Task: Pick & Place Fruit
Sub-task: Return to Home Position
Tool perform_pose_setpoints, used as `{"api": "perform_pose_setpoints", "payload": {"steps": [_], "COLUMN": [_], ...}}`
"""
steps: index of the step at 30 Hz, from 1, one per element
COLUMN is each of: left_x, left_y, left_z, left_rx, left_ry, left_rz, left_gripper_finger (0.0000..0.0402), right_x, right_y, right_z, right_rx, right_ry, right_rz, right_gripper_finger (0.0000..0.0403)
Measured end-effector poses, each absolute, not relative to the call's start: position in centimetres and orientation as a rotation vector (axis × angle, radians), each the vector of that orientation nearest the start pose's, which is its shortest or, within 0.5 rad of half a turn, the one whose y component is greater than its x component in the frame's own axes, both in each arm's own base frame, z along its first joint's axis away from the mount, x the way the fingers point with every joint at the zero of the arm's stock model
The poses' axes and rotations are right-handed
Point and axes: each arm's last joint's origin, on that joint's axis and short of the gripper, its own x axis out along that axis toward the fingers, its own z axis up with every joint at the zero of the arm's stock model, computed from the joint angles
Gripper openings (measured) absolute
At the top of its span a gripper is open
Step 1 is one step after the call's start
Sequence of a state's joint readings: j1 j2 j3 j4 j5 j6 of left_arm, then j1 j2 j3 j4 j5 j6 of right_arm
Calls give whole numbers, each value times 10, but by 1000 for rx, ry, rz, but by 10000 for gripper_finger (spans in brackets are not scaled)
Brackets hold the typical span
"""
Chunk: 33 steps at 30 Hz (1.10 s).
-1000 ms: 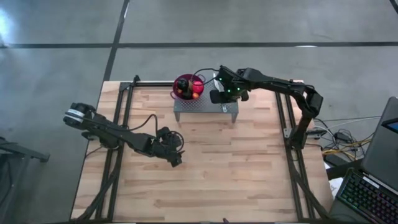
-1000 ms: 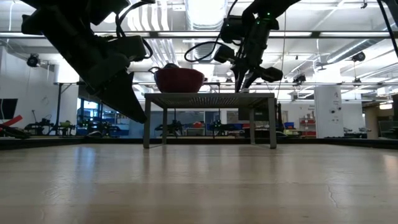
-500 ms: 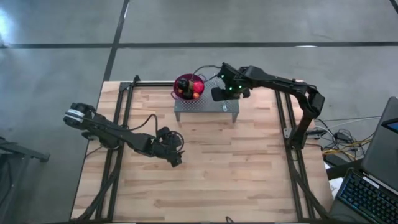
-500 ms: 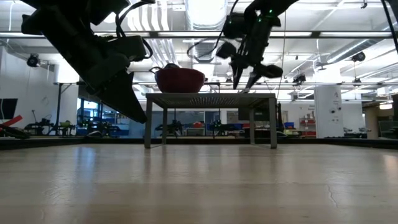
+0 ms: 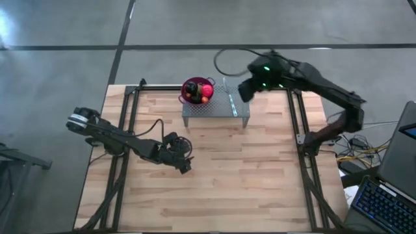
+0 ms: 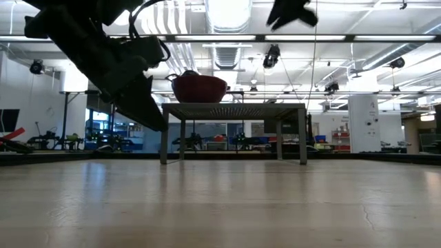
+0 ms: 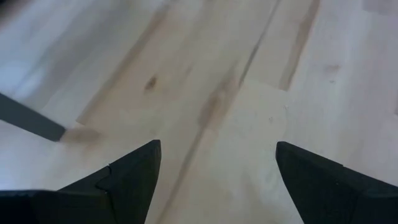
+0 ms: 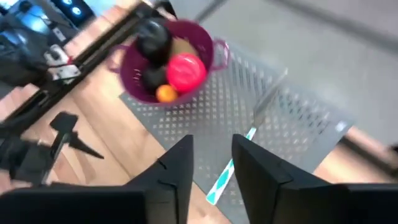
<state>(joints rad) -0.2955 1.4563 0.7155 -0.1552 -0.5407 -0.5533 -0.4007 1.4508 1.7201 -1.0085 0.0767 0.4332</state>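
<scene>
The fruit sits in the purple colander (image 5: 197,90) on the left end of a grey perforated stand (image 5: 224,112). The right wrist view shows a red ball (image 8: 185,71), two dark balls (image 8: 152,37), an olive piece (image 8: 185,47) and a small orange one (image 8: 165,93) in the colander (image 8: 211,56). A teal stick (image 8: 225,175) lies flat on the stand. My right gripper (image 5: 247,91) hovers high above the stand's right end, slightly open and empty; its point in the wrist view is (image 8: 212,171). My left gripper (image 5: 185,166) waits open over the bare table (image 7: 217,168).
The stand (image 6: 233,109) rests on four legs at the table's far middle, with the colander (image 6: 198,87) on top. Black frame rails (image 5: 130,110) run along the table's left and right sides. Bare wooden tabletop (image 5: 247,175) lies between the stand and the near edge.
My right gripper has risen from just above the stand's right part to well above it, and has drawn back toward the table's far right corner. The teal stick and the colander have stayed on the stand.
</scene>
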Motion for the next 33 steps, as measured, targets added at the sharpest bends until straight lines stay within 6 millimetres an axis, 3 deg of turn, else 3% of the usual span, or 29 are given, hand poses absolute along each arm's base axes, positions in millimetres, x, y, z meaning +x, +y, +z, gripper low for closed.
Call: {"api": "perform_pose_setpoints", "payload": {"steps": [4, 8, 14, 18, 20, 26, 33], "left_x": [262, 263, 256, 237, 224, 191, 160], "left_y": [-63, -58, -47, -45, -41, -35, -26], "left_z": [173, 180, 243, 281, 291, 299, 263], "left_rx": [-142, -172, -73, -28, 5, 47, 31], "left_ry": [699, 685, 593, 441, 407, 315, 244], "left_rz": [484, 516, 586, 556, 530, 415, 407], "left_gripper_finger": [321, 321, 321, 321, 321, 321, 321], "right_x": [231, 214, 204, 199, 193, 169, 139], "right_y": [-73, -37, 3, 18, 21, 24, 18], "right_z": [438, 434, 408, 375, 358, 317, 278], "right_rx": [353, 243, 148, 107, 99, 43, -4], "right_ry": [585, 570, 511, 515, 507, 468, 386], "right_rz": [-588, -534, -432, -373, -355, -300, -270], "right_gripper_finger": [55, 14, 8, 8, 8, 8, 8]}}
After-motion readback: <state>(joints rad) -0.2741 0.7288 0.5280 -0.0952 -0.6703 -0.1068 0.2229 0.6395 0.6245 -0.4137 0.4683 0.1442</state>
